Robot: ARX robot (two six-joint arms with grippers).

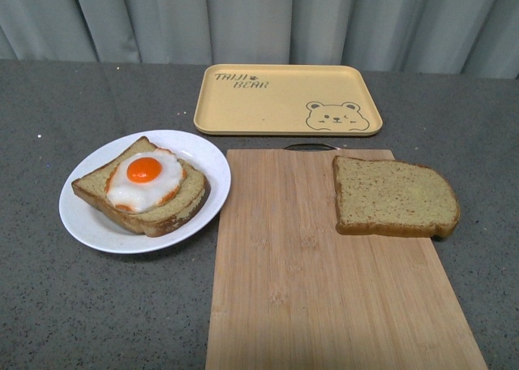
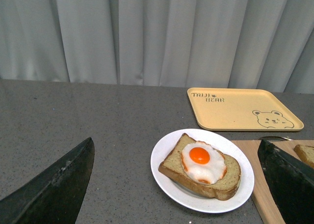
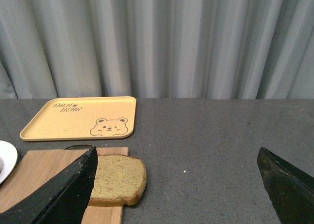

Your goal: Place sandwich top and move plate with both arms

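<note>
sandwich top (image 1: 395, 196): plain brown slice, flat on board (image 1: 324, 289) | plate (image 1: 89, 224): white, round, holding egg-topped slice (image 1: 185, 198)

**Black wedge fingers, worn at the edges**

On my left wrist feed, the left gripper (image 2: 175, 141) shows as two broad black fingers (image 2: 56, 192), each a flat wedge tapering to a blunt tip. The surface is matte and scuffed, with pale specks and faint grey wear along the edges. On my right wrist feed, the right gripper (image 3: 177, 149) looks much the same: two dull black wedges, lightly dusted.
</note>
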